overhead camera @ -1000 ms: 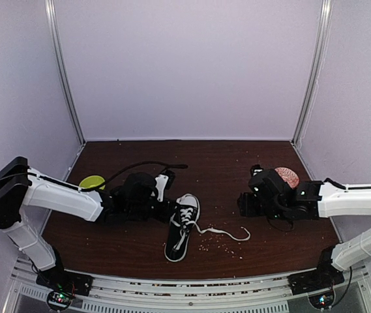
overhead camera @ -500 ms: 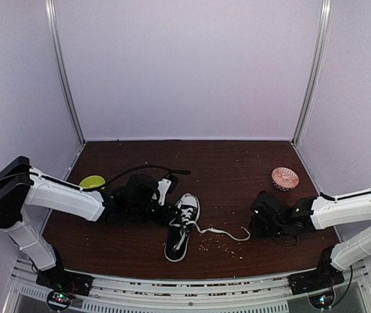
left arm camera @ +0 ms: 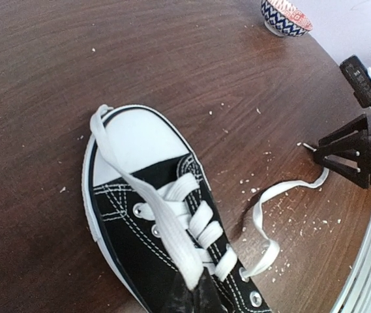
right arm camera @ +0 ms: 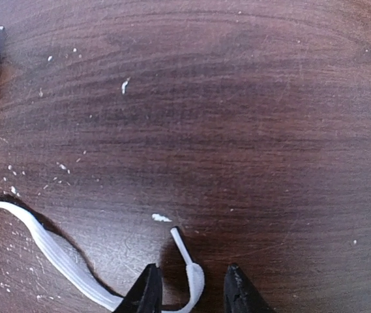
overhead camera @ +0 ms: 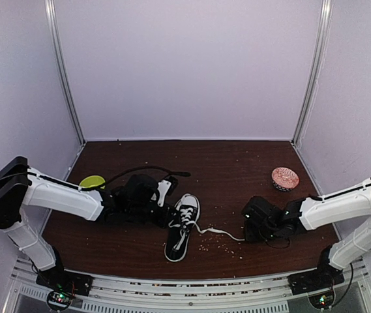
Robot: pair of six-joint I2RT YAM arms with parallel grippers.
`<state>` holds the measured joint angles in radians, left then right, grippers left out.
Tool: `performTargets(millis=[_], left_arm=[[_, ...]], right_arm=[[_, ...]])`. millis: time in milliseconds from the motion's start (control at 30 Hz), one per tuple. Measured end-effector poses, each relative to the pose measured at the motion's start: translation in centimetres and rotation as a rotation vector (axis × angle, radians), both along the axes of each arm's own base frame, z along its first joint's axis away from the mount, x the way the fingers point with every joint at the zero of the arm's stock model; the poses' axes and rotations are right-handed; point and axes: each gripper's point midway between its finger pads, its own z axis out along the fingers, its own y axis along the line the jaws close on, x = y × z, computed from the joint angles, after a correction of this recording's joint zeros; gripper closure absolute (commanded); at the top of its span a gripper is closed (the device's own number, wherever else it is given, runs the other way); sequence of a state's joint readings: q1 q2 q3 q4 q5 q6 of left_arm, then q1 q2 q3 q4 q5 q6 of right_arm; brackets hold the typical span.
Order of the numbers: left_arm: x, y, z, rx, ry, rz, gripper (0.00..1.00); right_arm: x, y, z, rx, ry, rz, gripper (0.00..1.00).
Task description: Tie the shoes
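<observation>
The black shoe [overhead camera: 181, 236] with a white toe cap [left arm camera: 136, 140] lies on the brown table, toe pointing away from the arms. My left gripper [left arm camera: 198, 295] is shut on one white lace [left arm camera: 147, 195], which runs taut from the toe cap over the lacing to its fingertips. The other lace [left arm camera: 273, 195] trails from an eyelet across the table to the right. My right gripper [right arm camera: 192, 290] is low on the table with its jaws open, one on each side of that lace's end [right arm camera: 195, 277]. The lace's tip [right arm camera: 178, 242] pokes out past the fingers.
A patterned bowl [overhead camera: 284, 177] stands at the back right, also seen in the left wrist view [left arm camera: 286, 16]. A yellow-green object [overhead camera: 92, 182] sits at the far left behind my left arm. Small white crumbs [overhead camera: 219, 242] are scattered around the loose lace.
My right arm has dropped and moved left from beside the bowl to the loose lace's end, and its jaws have narrowed. The left arm and shoe have not moved.
</observation>
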<state>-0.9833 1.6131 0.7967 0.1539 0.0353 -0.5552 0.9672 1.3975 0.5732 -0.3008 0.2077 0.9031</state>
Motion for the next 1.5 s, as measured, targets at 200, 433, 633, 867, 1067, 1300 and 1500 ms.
performTargets(millis=[200,433,633,867,1067,1300,1500], left_arm=[[0.1,-0.4,0.6,-0.010,-0.008,-0.009,1.00],[-0.1,-0.6,0.7,-0.014,-0.004,-0.029,1.00],[-1.0,-0.8,1.4,-0.037,0.018,-0.070,1.00],[-2.6,-1.5,3.8,-0.104,0.025,-0.141,1.00],[-4.3,-2.2,4.0,-0.126,0.060,-0.214,1.00],[-3.9,-2.2,4.2,-0.128,0.035,-0.257,1.00],[-1.0,-2.5,3.6,-0.144,0.033,-0.281,0.94]], right_arm=[[-0.2,1.0,-0.1,0.001,0.004,0.009,1.00],[0.3,0.0,2.5,-0.004,-0.062,-0.024,1.00],[2.3,0.6,11.3,0.114,-0.264,-0.023,1.00],[3.0,0.8,19.0,0.205,-0.426,0.022,1.00],[3.8,2.1,23.8,0.230,-0.512,0.075,1.00],[5.8,6.1,27.9,0.260,-0.576,0.143,1.00],[7.4,9.5,28.6,0.269,-0.580,0.198,1.00]])
